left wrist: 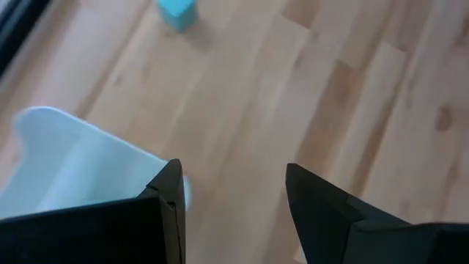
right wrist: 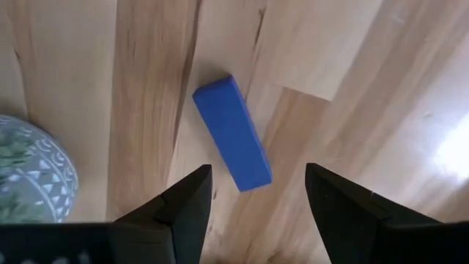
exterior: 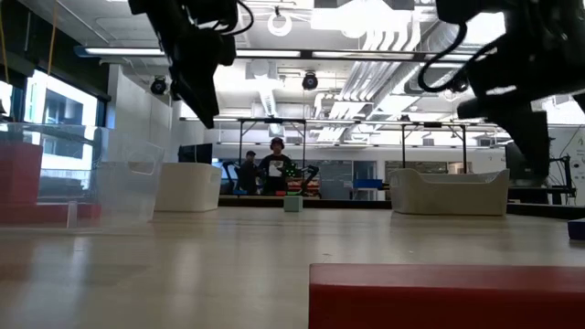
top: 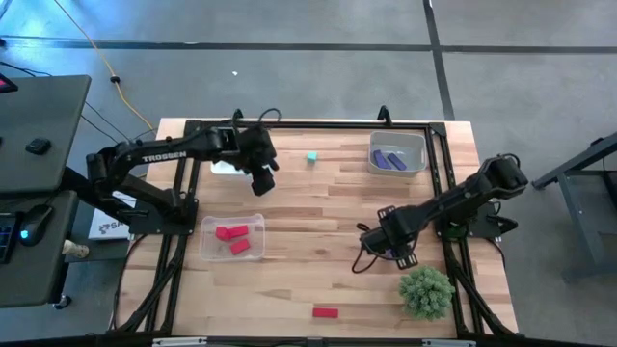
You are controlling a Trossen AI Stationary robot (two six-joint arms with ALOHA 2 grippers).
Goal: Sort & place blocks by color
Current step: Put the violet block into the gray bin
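My left gripper [left wrist: 231, 172] is open and hovers above the table beside a pale tray [left wrist: 66, 165] at the far left; a teal block [left wrist: 178, 11] lies on the wood beyond it, also seen in the high view [top: 312, 157]. My right gripper [right wrist: 256, 172] is open and points down over a blue block [right wrist: 231, 132] that lies flat on the table, its near end between the fingertips and untouched. In the high view this gripper [top: 386, 241] hides that block. Red blocks [top: 231, 238] lie in a clear tray, purple ones [top: 390, 159] in the far-right tray, and one red block [top: 325, 312] rests near the table's near edge.
A spiky green plant [top: 426, 292] in a patterned pot [right wrist: 29, 169] stands close to my right gripper, toward the near right corner. A black frame [top: 289, 124] runs along the table's edges. People stand in the room beyond the table [exterior: 274, 169]. Bare wood lies mid-table [top: 318, 212].
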